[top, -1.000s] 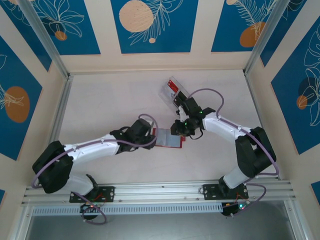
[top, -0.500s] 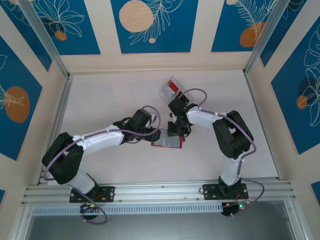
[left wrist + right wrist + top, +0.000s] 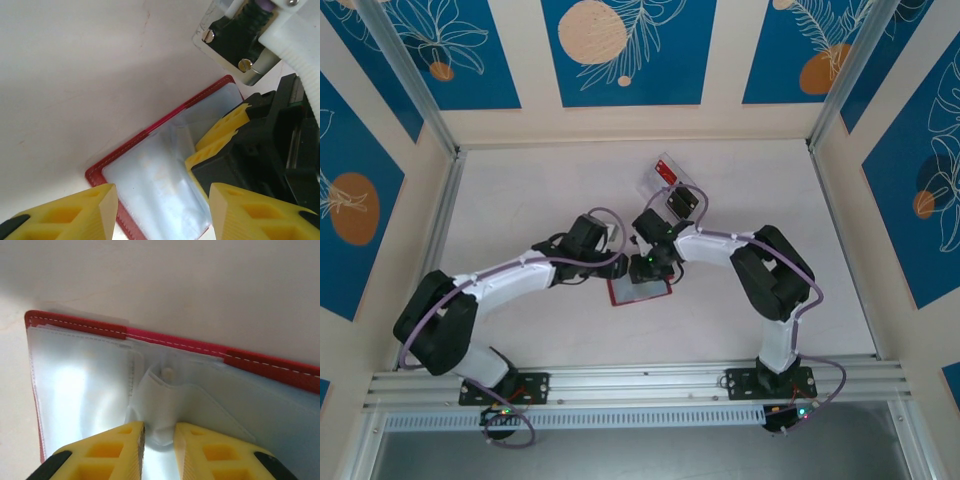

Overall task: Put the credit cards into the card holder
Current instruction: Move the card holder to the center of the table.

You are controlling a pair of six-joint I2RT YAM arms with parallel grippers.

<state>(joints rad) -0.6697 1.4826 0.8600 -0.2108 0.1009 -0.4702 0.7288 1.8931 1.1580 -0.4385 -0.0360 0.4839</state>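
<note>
- The left gripper is held open, its yellow jaws spread over a corner of the red folding card holder.
- The holder is laid open flat beneath both grippers, pale pockets upward, long axis left to right.
- The right gripper is nearly closed, apparently pinching an inner pocket fold.
- Thin red and black plastic credit cards lie in a clear plastic tray beyond it; none seems inserted.

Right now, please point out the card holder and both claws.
card holder (image 3: 150, 175), left wrist view, clear pocket.
left claw (image 3: 162, 200), left wrist view, between fingertips.
right claw (image 3: 159, 429), right wrist view, between fingertips.
</note>
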